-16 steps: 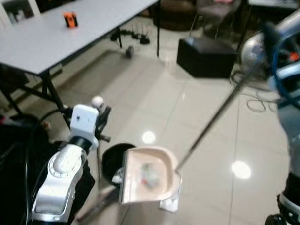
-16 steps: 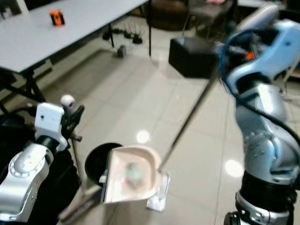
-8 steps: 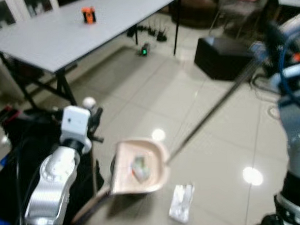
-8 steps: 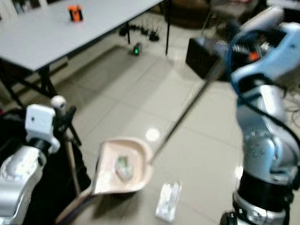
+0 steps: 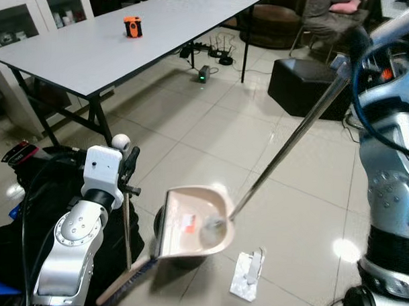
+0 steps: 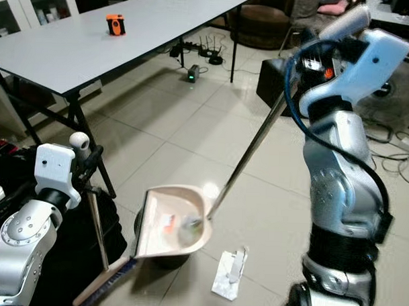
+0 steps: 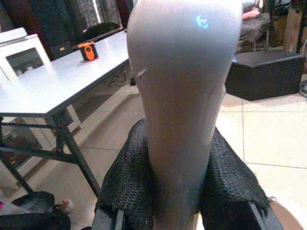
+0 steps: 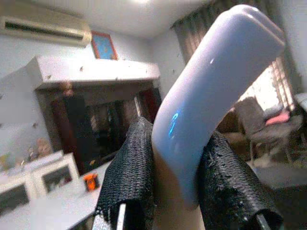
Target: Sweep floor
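My right gripper (image 6: 298, 67) is shut on the top of a long metal dustpan handle (image 5: 292, 139); its pale grip (image 8: 211, 96) sits between the black fingers (image 8: 129, 177). The beige dustpan (image 5: 195, 220) hangs tilted above a black bin (image 6: 162, 260), with a red-and-white scrap (image 5: 186, 223) and a grey clump (image 5: 212, 227) inside it. My left gripper (image 5: 129, 167) is shut on a broom handle (image 7: 182, 110). The broom stands upright beside the bin, its bristles (image 5: 122, 288) on the floor. A white wrapper (image 5: 248, 274) lies on the tiles right of the bin.
A long grey table (image 5: 94, 48) with an orange object (image 5: 132, 26) stands at the back left. A black box (image 5: 308, 79) sits at the back right, with cables near it. A black bag (image 5: 28, 200) lies at my left side. Glossy tiled floor stretches ahead.
The camera has swung, so the whole scene shifted. The dustpan moved from beside the bin to over it, leaving the white wrapper in sight on the floor. Both grips are unchanged.
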Controlling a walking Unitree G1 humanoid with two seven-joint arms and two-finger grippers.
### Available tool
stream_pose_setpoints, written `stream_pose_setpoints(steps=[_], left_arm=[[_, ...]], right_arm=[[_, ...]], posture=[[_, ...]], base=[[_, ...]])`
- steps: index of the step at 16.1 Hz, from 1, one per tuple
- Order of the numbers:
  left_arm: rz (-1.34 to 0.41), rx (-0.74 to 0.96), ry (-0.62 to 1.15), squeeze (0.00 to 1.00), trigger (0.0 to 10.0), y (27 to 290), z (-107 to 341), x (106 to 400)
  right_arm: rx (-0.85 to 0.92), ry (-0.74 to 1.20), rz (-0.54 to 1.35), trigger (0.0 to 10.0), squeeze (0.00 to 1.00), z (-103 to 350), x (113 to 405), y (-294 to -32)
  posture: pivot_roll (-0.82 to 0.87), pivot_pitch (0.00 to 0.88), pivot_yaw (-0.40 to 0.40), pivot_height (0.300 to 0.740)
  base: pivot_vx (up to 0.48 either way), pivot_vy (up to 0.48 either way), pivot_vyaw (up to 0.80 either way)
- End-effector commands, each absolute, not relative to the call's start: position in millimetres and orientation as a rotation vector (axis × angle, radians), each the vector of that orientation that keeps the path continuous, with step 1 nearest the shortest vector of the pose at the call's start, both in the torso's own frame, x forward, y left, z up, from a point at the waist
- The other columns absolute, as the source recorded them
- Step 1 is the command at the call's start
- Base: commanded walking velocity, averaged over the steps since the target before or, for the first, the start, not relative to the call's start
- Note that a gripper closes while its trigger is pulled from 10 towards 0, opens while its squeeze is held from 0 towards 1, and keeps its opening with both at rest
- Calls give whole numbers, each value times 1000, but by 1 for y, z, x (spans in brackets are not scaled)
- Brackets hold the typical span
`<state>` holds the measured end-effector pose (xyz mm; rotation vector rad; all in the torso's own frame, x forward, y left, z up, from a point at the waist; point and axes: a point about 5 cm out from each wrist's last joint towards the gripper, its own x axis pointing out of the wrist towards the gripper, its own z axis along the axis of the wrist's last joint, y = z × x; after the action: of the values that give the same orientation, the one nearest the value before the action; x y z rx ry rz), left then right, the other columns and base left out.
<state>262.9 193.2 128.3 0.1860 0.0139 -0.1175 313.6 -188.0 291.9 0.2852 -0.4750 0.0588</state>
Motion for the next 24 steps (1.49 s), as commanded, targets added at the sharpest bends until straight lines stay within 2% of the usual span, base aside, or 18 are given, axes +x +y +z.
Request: stream_pose_setpoints(steps=[1,7,14,19,24], left_arm=[[-116,204,-5,0,10000,196,134,264],[-115,208,7,0,10000,194,132,256],[-96,200,34,0,10000,195,128,244],[-83,201,50,0,10000,196,126,239],[-57,198,49,0,10000,200,127,240]], right_arm=[[318,-579,71,10000,0,309,314,-183],[249,-633,192,10000,0,303,333,-151],[176,-686,285,10000,0,298,351,-119],[82,-752,397,10000,0,296,351,-83],[-20,-836,436,10000,0,299,346,-59]], posture=[[-41,0,51,740],[-23,6,40,740],[-22,58,19,740],[-8,71,6,740],[-5,74,13,740]], base=[[0,0,0],[0,0,0],[0,0,0],[0,0,0],[0,0,0]])
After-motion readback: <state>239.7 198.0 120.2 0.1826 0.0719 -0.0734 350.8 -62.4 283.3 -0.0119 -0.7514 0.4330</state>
